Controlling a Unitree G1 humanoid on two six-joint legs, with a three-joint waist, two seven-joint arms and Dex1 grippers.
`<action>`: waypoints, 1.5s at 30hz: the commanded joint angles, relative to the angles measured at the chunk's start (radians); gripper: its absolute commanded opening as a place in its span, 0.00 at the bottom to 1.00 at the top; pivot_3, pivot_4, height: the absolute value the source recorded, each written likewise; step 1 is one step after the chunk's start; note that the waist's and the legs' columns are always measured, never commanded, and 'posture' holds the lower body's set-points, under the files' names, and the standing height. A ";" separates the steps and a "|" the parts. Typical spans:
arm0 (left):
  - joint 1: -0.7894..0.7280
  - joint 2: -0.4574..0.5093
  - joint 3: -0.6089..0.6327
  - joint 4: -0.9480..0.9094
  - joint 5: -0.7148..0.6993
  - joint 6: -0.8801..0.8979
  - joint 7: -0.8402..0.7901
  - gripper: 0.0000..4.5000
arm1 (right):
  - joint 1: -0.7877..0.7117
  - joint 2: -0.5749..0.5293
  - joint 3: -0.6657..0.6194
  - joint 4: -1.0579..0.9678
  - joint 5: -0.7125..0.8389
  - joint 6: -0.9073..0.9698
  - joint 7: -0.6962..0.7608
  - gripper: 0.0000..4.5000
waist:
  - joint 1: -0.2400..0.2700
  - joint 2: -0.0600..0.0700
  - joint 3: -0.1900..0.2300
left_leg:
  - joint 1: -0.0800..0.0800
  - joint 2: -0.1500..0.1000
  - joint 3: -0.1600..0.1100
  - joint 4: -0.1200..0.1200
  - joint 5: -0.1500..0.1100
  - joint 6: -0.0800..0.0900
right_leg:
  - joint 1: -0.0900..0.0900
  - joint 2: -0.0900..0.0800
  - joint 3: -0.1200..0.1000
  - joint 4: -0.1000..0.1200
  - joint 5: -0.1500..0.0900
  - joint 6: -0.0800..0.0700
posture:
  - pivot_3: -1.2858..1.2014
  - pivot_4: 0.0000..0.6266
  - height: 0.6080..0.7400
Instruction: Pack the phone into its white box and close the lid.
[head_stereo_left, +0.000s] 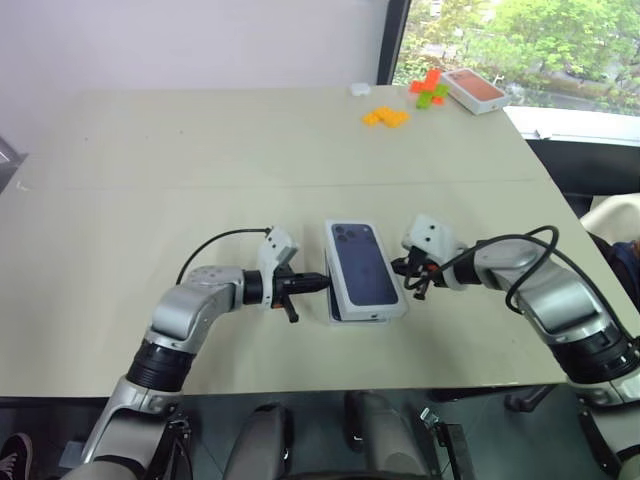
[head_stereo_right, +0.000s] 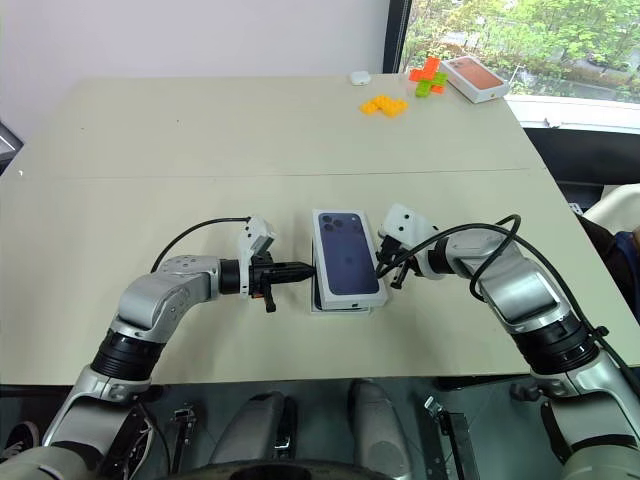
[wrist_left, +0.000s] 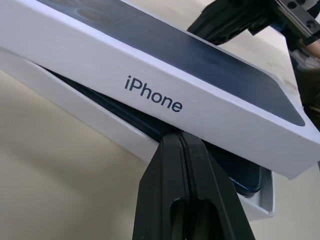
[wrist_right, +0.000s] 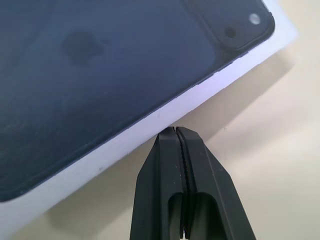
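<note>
1. Looking down over both arms, I see the lid (head_stereo_left: 363, 266) resting skewed on the white box (wrist_left: 95, 125) at the near middle of the table (head_stereo_left: 200, 170), printed phone picture facing up.
2. In the left wrist view the lid is tilted, not seated: its side lettered "iPhone" rides above the tray wall, and the phone (wrist_left: 240, 172) shows as a dark glossy edge in the gap, so it is already inside.
3. The left gripper (wrist_left: 181, 137) has its jaws pressed together with nothing between them; the tip sits right at the box's left side under the lid's edge. I judge it is there as a stop, or to nudge the tray into line.
4. The right gripper (wrist_right: 175, 131) also has its jaws fully together and empty, its tip at the lid's right edge, touching or very nearly so. With one tip on each side, the box is bracketed so it cannot slide.
5. My reading: the packing is done and only the lid's seating remains; it needs squaring over the tray and pressing down evenly, or it may jam on a corner.
</note>
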 joint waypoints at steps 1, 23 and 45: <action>0.011 0.020 0.027 -0.044 -0.023 0.006 0.005 0.00 | 0.011 -0.009 -0.030 -0.075 0.022 0.018 0.015 0.01 | 0.000 0.000 0.000 | 0.000 0.000 0.000 0.000 0.000 0.000 | 0.000 0.000 0.000 0.000 0.000 0.000 | 0.52 0.24 1.00; 0.043 0.078 0.047 -0.079 -0.056 0.016 0.007 0.00 | 0.007 -0.019 -0.027 -0.114 0.033 0.035 0.058 0.01 | 0.000 0.000 0.000 | 0.000 0.000 0.000 0.000 0.000 0.000 | 0.000 0.000 0.000 0.000 0.000 0.000 | 0.52 0.24 1.00; 0.052 0.039 0.028 -0.153 -0.090 0.076 0.032 0.00 | 0.023 -0.028 -0.048 -0.185 0.077 0.079 0.095 0.01 | 0.001 0.000 0.000 | 0.001 0.000 -0.001 0.001 0.000 0.000 | 0.001 0.000 0.000 0.001 0.000 0.000 | 0.52 0.24 1.00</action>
